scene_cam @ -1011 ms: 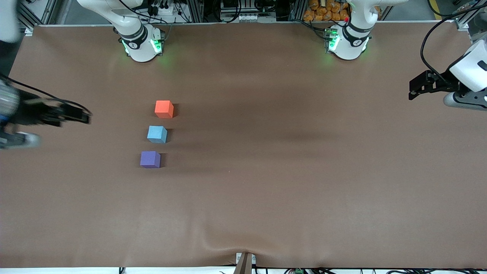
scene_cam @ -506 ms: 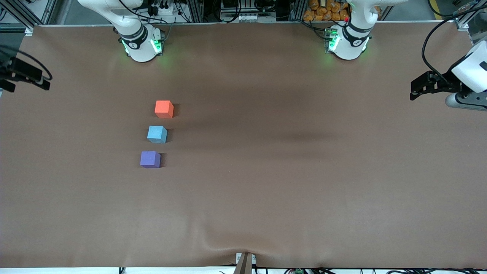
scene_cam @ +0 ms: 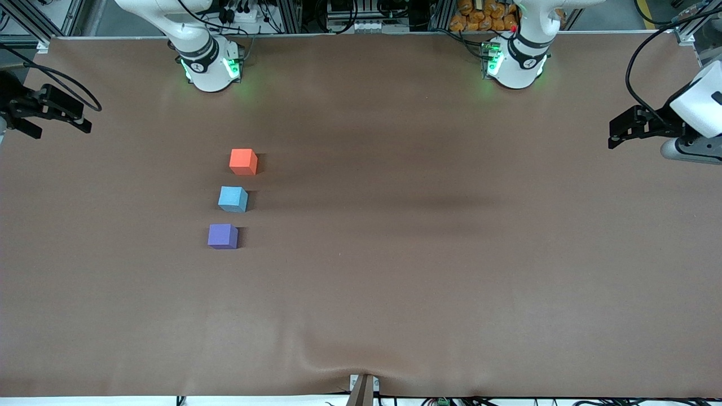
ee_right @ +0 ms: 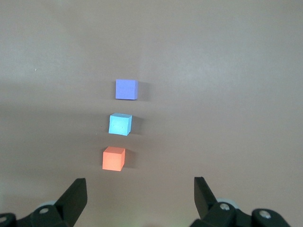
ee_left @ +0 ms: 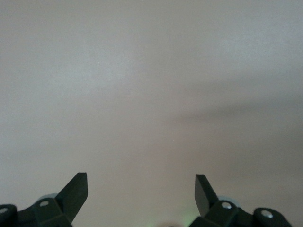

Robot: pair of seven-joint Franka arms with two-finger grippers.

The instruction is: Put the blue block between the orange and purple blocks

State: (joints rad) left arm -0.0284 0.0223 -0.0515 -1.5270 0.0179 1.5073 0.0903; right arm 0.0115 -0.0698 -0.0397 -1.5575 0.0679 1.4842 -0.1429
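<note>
Sky-blue on the blue block, a plain matte face. Beside it on one side the orange block, a flat orange-red; on its other side the purple block, solid violet. All three lie on the table, an even brown.

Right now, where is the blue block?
In the front view, the blue block sits on the table between the orange block and the nearer purple block, untouched.

The right gripper has pulled away from the blocks toward the tabletop's corner by the right arm's base; the left gripper stayed where it was.
</note>
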